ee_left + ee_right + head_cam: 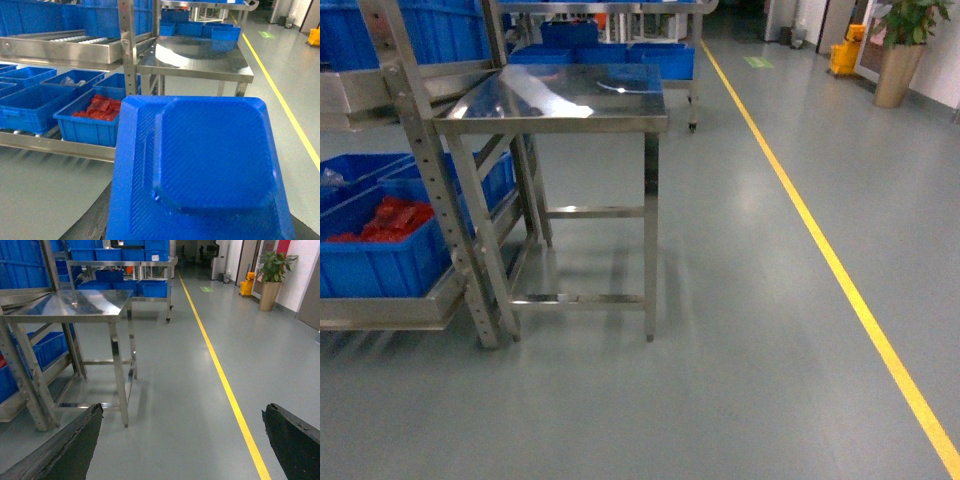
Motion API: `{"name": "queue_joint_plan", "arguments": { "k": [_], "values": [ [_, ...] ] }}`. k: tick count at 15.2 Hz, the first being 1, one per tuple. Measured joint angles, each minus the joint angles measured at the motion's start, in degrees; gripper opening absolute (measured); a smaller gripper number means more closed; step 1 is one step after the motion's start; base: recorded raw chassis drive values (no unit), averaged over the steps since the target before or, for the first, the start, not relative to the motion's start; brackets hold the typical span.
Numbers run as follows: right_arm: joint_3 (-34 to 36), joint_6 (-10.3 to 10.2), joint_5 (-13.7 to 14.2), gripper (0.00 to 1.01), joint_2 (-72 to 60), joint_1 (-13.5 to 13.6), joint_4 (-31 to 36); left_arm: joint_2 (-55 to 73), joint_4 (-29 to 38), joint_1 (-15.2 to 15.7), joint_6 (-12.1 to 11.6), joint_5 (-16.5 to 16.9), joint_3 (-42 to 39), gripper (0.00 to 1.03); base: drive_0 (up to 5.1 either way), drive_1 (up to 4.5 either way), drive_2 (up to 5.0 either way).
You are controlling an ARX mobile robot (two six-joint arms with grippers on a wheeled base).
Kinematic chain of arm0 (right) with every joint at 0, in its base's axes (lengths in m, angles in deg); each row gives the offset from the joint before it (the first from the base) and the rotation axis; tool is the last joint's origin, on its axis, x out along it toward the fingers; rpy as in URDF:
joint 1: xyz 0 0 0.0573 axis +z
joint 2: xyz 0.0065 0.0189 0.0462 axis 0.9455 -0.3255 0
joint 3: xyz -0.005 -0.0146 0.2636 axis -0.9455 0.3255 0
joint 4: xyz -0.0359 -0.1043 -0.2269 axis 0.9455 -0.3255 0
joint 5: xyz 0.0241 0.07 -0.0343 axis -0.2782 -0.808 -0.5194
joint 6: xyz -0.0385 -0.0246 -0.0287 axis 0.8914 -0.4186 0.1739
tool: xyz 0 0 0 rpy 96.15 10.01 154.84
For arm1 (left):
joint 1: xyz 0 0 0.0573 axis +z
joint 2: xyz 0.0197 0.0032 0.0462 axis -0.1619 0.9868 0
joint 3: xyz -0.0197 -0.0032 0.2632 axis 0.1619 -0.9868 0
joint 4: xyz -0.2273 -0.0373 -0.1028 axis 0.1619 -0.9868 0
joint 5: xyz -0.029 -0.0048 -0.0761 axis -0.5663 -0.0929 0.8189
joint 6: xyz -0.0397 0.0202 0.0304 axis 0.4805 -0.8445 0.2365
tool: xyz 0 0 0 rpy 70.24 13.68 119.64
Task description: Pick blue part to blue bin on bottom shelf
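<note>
The blue part (pixel 210 160), a bright blue ribbed plastic piece, fills the lower half of the left wrist view. My left gripper (pixel 200 225) is shut on it; only a black finger (pixel 92 222) edge shows beside it. Beyond it, the bottom shelf (pixel 55 145) of the steel rack carries several blue bins: an empty blue bin (pixel 30 102) and one holding red parts (pixel 97 112). The head view shows the same bottom shelf (pixel 390 312) at the left, with neither gripper in sight. My right gripper (pixel 182 440) hangs open over bare floor, nothing between its fingers (pixel 65 445).
A stainless-steel table (pixel 565 100) stands right of the rack upright (pixel 435 180). A roller-track tier (pixel 60 42) sits above the bins. A yellow floor line (pixel 820 240) runs along the right. More blue bins (pixel 152 287) and a potted plant (pixel 272 275) stand far back.
</note>
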Motion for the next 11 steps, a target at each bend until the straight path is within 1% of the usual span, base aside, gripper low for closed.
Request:
{"name": "queue_joint_plan", "arguments": {
  "k": [11],
  "values": [
    [0.0,0.0,0.0,0.98,0.0,0.0,-0.2,0.0,0.2,0.0,0.0,0.0,0.0,0.44,-0.1,4.15,-4.3]
  ]
}}
